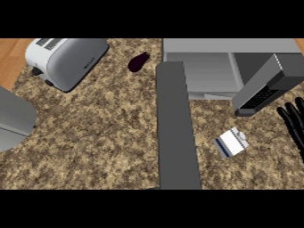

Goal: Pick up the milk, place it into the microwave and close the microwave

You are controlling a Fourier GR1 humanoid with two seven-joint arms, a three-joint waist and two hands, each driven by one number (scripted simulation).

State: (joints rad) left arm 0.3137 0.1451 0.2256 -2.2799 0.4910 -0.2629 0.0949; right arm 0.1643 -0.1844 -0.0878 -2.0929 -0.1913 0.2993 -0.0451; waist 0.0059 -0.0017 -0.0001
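The milk (232, 141), a small carton lying on the counter (101, 133) before the open microwave (210, 71), looks light, stiff, slightly crushable; take its long sides. The right hand (303, 124) beside it rests open, holding nothing.

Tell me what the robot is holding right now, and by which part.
Nothing is held. The right hand is open beside the microwave's control panel, apart from the milk carton lying on the counter.

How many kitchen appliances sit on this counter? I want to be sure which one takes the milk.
2: a toaster at the far left, and the microwave at the far right, its door swung open. More could lie outside the view.
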